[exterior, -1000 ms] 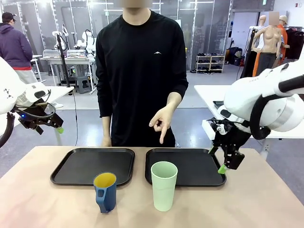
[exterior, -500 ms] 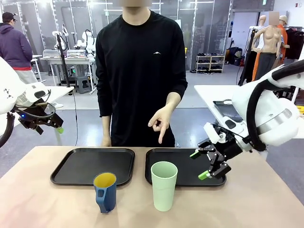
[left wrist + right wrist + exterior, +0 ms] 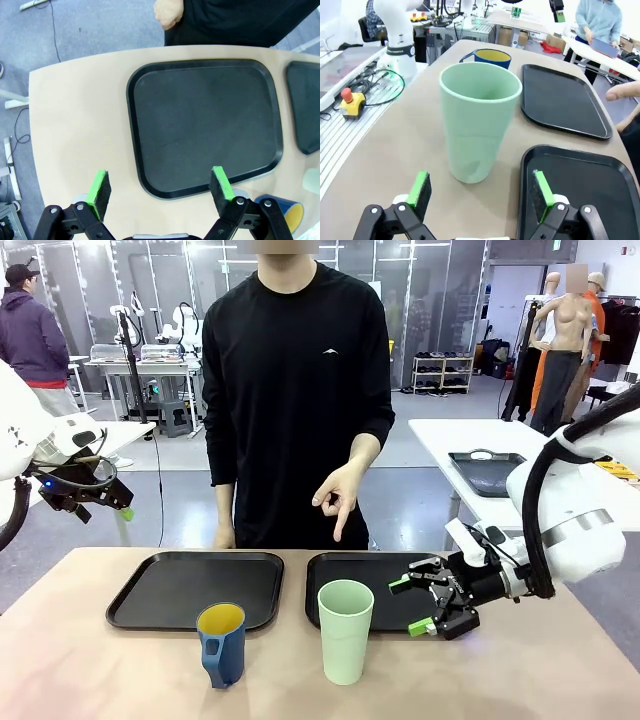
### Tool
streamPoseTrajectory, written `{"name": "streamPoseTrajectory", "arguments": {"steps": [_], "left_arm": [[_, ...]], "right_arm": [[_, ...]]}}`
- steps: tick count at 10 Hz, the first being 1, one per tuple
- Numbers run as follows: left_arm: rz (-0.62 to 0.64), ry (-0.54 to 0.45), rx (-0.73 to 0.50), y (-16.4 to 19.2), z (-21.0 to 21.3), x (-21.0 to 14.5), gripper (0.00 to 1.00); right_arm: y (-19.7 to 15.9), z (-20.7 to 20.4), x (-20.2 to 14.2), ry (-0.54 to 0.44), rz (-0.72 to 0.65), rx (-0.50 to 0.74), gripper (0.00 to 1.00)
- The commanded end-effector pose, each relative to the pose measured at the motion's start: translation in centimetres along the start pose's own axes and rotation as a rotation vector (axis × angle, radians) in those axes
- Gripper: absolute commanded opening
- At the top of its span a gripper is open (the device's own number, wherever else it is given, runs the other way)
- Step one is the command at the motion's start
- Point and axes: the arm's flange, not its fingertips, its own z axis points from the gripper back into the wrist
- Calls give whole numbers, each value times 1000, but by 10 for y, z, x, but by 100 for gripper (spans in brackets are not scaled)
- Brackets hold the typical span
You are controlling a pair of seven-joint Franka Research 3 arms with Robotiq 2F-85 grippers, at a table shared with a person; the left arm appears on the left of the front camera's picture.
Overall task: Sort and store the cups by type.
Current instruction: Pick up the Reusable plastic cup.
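The blue mug [image 3: 221,645] and green cup [image 3: 345,632] stand near the table's front, not yet on the black trays [image 3: 190,585] behind them, so the right gripper [image 3: 408,606] turns sideways, jaws wide, probably to grab the green cup, while the left gripper [image 3: 161,186] hangs wide open off to the side.

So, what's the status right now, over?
Right hand open, aimed at mint-green tumbler, not touching. Left hand open, raised at the table's left. Tumbler and blue mug upright on table, outside the black trays. Person's hand points down toward right tray.
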Motion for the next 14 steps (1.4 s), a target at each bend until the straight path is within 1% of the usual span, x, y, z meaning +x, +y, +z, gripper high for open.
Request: {"name": "streamPoseTrajectory", "arguments": {"steps": [1,3,4,8,9,10,14], "left_arm": [[4,-8,-3,2,1,0,100],[4,-8,-3,2,1,0,100],[4,-8,-3,2,1,0,100],[4,-8,-3,2,1,0,100],[4,-8,-3,2,1,0,100],[4,-8,-3,2,1,0,100],[4,-8,-3,2,1,0,100]], "right_arm": [[-11,-3,-11,-52,-22,-2,100],[-14,-7,-21,-109,-34,-5,100],[-4,-2,-14,-38,-28,15,100],[-4,-2,-14,-38,-28,15,100],[-8,-2,-17,-57,-35,14,100],[-13,-10,-17,-128,-38,28,100],[-23,-31,-35,-143,-81,62,100]]}}
